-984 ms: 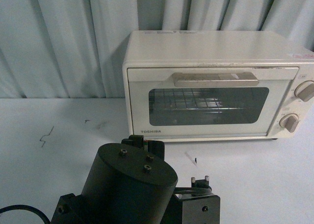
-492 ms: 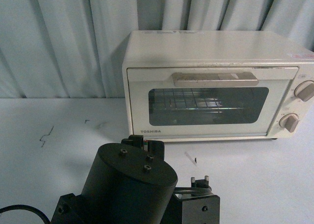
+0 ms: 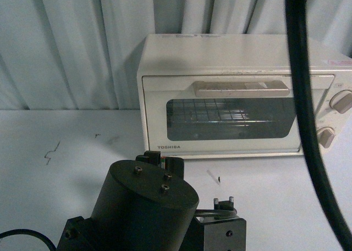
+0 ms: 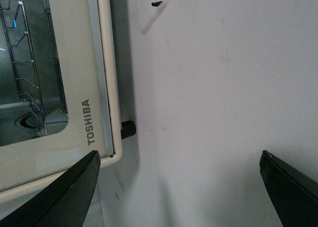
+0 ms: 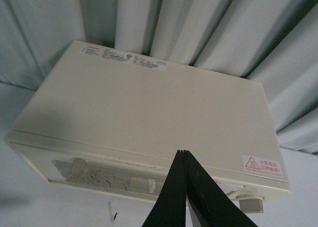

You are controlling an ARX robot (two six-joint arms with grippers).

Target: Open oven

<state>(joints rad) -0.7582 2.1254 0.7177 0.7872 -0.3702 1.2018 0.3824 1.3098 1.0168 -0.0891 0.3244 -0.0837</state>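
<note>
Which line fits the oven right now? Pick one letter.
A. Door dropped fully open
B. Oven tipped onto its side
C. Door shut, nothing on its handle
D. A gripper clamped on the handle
C: in the front view the oven stands upright, its door sits flush with the body and the bar handle is bare. The left gripper hangs open near the door's lower corner.

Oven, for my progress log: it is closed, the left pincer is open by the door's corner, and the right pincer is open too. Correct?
Not quite. The right pincer is shut, its fingers pressed together on nothing, as the right wrist view shows. The rest holds: the oven is closed and the left pincer is open by the door's corner.
</note>
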